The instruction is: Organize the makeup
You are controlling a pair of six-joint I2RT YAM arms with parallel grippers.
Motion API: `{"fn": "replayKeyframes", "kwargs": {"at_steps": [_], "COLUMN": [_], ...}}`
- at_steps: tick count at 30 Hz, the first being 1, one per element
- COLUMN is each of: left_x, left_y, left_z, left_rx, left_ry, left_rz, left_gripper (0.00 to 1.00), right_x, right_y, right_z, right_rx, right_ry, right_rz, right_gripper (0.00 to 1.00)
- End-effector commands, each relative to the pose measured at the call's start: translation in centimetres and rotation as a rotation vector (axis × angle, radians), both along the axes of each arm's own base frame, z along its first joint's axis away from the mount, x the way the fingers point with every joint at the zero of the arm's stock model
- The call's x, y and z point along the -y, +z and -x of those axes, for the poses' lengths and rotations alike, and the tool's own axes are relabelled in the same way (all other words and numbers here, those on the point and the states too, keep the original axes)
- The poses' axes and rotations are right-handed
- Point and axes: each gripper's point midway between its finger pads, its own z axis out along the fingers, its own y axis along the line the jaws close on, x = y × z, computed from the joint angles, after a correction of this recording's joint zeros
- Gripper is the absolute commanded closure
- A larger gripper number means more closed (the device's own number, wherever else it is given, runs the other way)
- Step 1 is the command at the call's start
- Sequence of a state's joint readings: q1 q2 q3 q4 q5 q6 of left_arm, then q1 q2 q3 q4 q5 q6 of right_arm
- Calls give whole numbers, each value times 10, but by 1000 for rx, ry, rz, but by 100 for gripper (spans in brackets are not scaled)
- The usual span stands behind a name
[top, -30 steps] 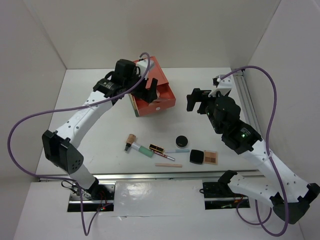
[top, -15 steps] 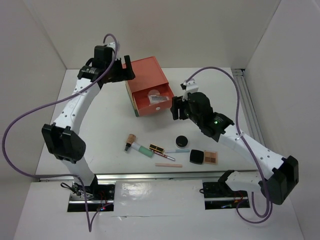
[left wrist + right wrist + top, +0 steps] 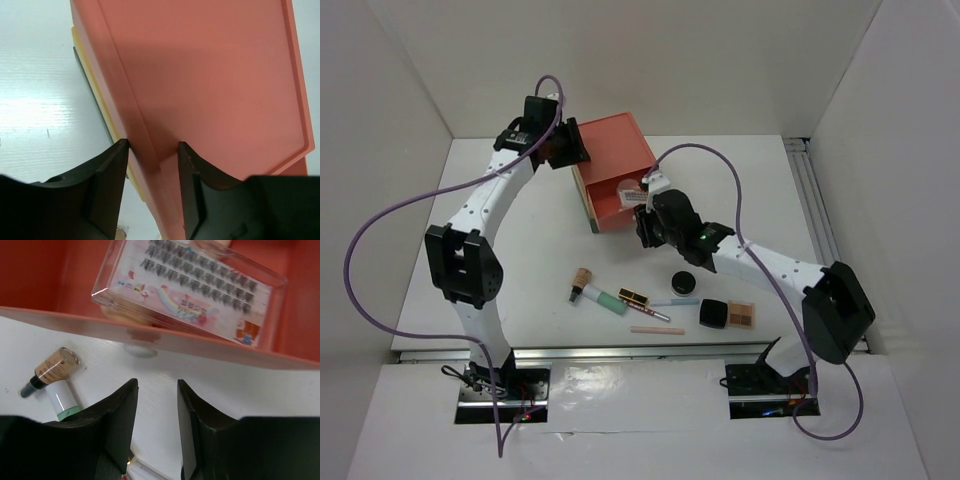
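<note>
Right claw [image 3: 156,384] agape in front of drawer box [image 3: 210,347] | lash case [image 3: 190,295] print illegible

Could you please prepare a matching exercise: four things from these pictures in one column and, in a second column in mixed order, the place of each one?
Things
1. clear lash case
2. tan foundation bottle
3. eyeshadow palette
4. fingers of the left gripper

Places
A. rightmost loose cosmetic in the top view
B. on either side of the orange box rim
C. inside the open drawer
D. leftmost loose cosmetic in the top view

Pairs: 1-C, 2-D, 3-A, 4-B
</note>
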State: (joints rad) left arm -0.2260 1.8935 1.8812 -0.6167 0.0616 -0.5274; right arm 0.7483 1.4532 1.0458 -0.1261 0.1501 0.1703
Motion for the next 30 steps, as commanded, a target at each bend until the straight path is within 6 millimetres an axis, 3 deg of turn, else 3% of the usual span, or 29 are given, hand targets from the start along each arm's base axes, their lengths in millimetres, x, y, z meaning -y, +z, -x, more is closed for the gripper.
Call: {"fn": "replayKeyframes", "kwargs": {"at_steps": [1, 3, 4, 6, 7, 10, 11, 12, 13, 14, 15, 17, 18, 22, 23, 24, 26, 27, 30], "left_x": [1, 0, 0, 0, 4, 3, 3, 3, 5, 5, 5, 10, 10, 9, 9, 9, 7, 7, 7], "left_y": [-34, -34, -34, -39, -42, -42, -42, -42, -46, -46, -46, -51, -51, -50, -50, -50, -46, -46, -45], "left_z": [10, 12, 12, 13, 16, 16, 16, 16, 19, 19, 19, 19, 19, 22, 22, 22, 22, 22, 24], "left_rx": [-82, -79, -79, -89, -98, -96, -96, -96, -101, -101, -101, -107, -107, -107, -107, -107, -97, -97, -97], "left_ry": [-1, -1, -1, -1, -10, -17, -17, -17, -26, -26, -26, -41, -41, -41, -41, -41, -35, -35, -35], "left_rz": [-39, -38, -38, -41, -43, -50, -50, -50, -65, -65, -65, -74, -74, -74, -74, -74, -78, -78, -78], "left_gripper": [48, 50, 52, 54, 54, 55, 55, 55, 55, 55, 56, 56, 56, 56, 56, 56, 56, 56, 56], "right_x": [-29, -36, -40, -42, -44, -52, -58, -63, -65, -74, -75, -82, -86, -81, -72, -67, -56, -52, -51], "right_y": [42, 47, 64, 66, 79, 79, 93, 95, 80, 92, 91, 72, 80, 68, 79, 57, 54, 30, 12], "right_z": [-23, -33, -43, -57, -66, -83, -89, -95, -104, -110, -119, -131, -135, -119, -112, -99, -88, -81, -77], "right_rx": [137, 175, 226, 247, 282, 305, 323, 335, 316, 332, 331, 299, 302, 263, 271, 235, 226, 188, 162], "right_ry": [4, -10, -30, -84, -106, -129, -130, -125, -119, -110, -109, -102, -106, -86, -100, -90, -107, -94, -78], "right_rz": [-107, -134, -174, -181, -205, -182, -201, -191, -162, -185, -186, -160, -175, -142, -158, -124, -139, -107, -76], "right_gripper": [57, 57, 59, 60, 60, 60, 60, 60, 60, 60, 60, 60, 60, 42, 40, 39, 37, 37, 33]}}
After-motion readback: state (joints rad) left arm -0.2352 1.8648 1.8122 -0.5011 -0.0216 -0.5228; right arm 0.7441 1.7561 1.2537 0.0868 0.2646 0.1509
